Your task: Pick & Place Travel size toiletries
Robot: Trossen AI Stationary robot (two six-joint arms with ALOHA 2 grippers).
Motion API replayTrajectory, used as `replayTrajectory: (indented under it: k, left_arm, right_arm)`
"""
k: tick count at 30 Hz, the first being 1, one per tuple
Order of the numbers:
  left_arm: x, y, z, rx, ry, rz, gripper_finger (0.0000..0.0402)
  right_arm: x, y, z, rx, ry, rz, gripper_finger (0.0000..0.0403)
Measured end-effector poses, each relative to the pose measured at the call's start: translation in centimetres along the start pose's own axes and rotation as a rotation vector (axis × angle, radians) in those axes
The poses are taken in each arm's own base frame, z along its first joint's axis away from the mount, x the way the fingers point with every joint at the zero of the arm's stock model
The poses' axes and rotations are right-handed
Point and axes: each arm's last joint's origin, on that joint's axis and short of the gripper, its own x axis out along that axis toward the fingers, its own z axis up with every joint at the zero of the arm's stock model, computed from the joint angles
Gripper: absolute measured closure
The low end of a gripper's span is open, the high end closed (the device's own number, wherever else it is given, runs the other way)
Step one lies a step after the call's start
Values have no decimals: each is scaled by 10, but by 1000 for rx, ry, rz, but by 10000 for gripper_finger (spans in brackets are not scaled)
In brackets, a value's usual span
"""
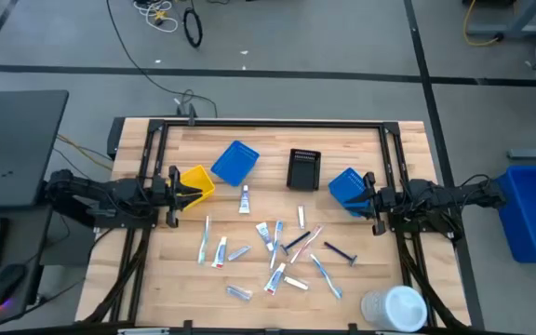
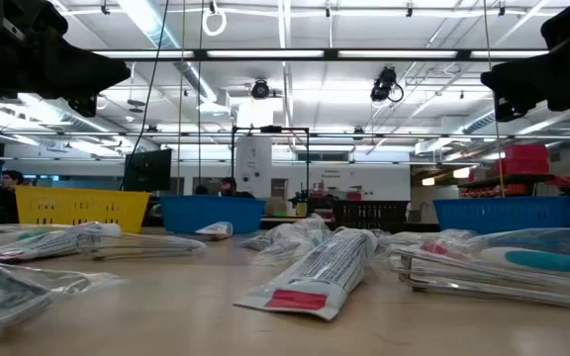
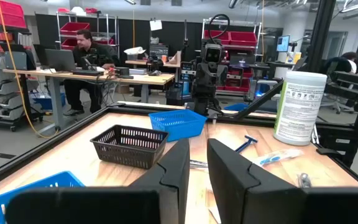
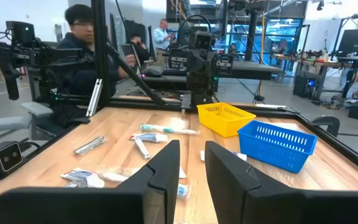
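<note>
The travel size toiletries (image 1: 277, 247) lie flat and scattered on the wooden table's middle and near part: small toothpaste tubes (image 1: 245, 199), slim toothbrushes (image 1: 326, 275) and two dark razors (image 1: 340, 251). A white tube with a red end (image 2: 315, 272) lies closest in the low view. My left gripper (image 1: 186, 194) hovers at the table's left side beside the yellow bin, its fingers (image 3: 179, 168) a narrow gap apart and empty. My right gripper (image 1: 366, 198) hovers at the right side beside a blue bin, its fingers (image 4: 166, 165) also a narrow gap apart and empty.
A yellow bin (image 1: 196, 183), a blue bin (image 1: 235, 163), a black bin (image 1: 303, 169) and a second blue bin (image 1: 350, 186) stand in a row across the table's far half. A large white round lidded container (image 1: 394, 307) stands at the near right corner. People sit beyond the table.
</note>
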Motion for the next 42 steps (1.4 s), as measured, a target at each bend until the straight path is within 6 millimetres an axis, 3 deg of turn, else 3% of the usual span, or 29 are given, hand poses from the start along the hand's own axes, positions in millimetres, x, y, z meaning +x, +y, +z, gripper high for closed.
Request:
replayTrajectory:
  k: [26,31,36,42]
  left_arm:
    - [0,0,1,5,-6,-1,337]
    - [-1,0,13,-105,-129,-7,337]
    - [-2,0,21,-73,-208,-1,337]
    - [-7,-2,37,-162,-372,-129,344]
  right_arm:
    - [0,0,0,-5,0,0,318]
    - [0,0,6,42,-66,-1,318]
    - [-1,-1,15,71,-152,-2,318]
    - [-4,-2,27,48,-280,-39,318]
